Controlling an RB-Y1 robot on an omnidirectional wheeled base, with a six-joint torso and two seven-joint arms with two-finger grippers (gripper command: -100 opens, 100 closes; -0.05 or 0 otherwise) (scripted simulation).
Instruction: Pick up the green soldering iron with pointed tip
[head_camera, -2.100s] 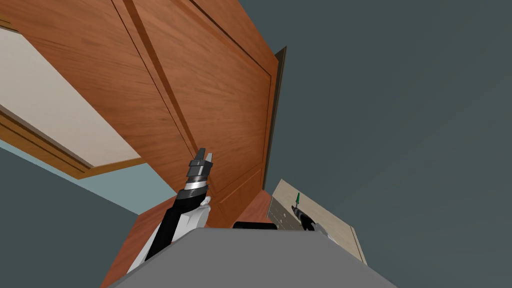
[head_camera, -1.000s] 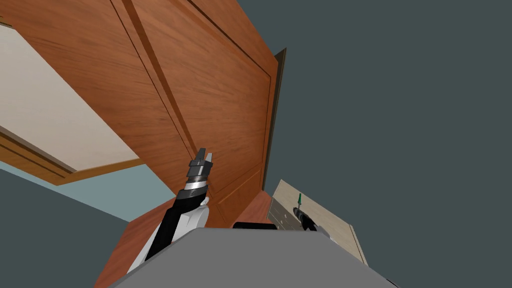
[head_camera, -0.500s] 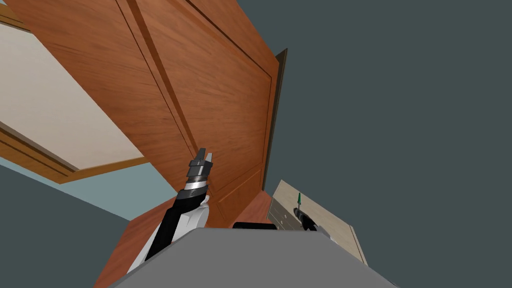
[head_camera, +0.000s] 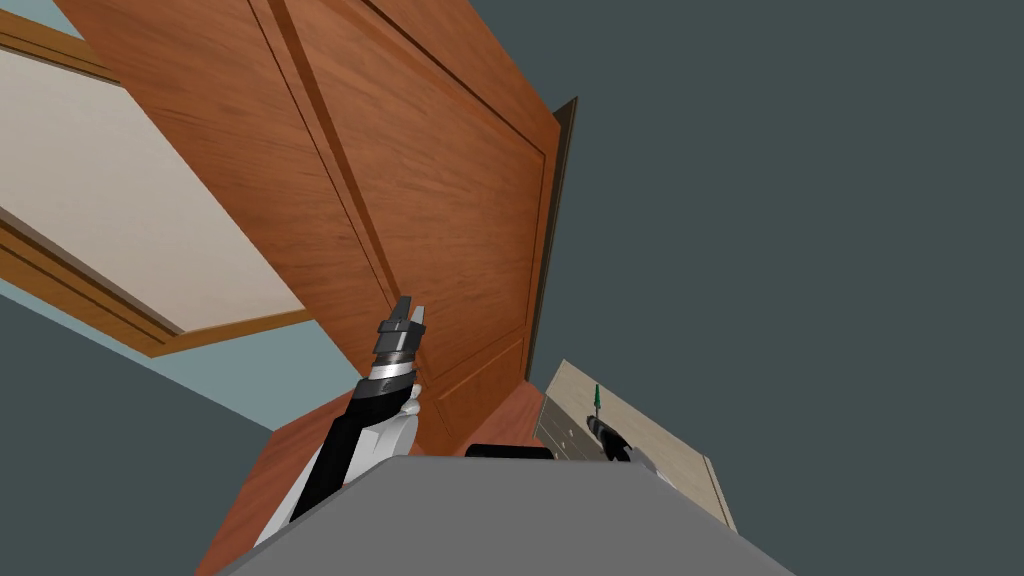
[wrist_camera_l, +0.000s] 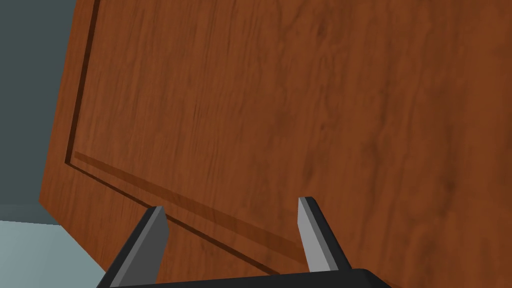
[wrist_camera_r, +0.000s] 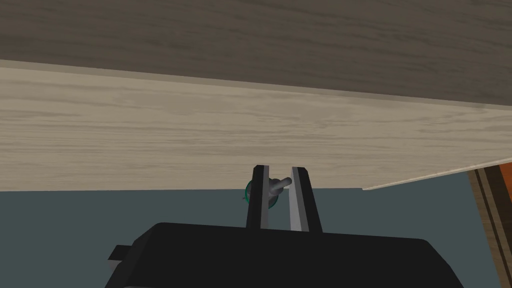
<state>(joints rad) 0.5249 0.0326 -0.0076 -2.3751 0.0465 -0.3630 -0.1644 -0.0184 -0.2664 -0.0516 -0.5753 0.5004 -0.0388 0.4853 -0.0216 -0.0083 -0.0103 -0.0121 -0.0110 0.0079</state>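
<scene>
The right end effector (wrist_camera_r: 280, 170) has its two fingers (wrist_camera_r: 260, 192) drawn close together, pinched on the green soldering iron (head_camera: 597, 398). In the right wrist view a grey rod and a sliver of green rim show in the narrow gap between them. From the head view, the iron stands upright in that grip with its green pointed tip upward, over the near part of a pale wood tabletop (head_camera: 670, 455) just beside a brown wooden door (head_camera: 450, 220). The left end effector (head_camera: 408, 318) is raised in front of the door, well apart from the iron. Its fingers (wrist_camera_l: 312, 235) are spread wide and hold nothing. The grasp looks made, so the step in hand is probably the lift. Whether the iron's lower end is clear of the tabletop cannot be told, since the end effector and forearm hide it. The next move calls for a straight, steady rise with the pinch kept firm. The hold appears to sit on a thin, rounded part of the tool, which could pivot or slip between the blades if the wrist tilts or jerks. The left arm has no evident part to play.
</scene>
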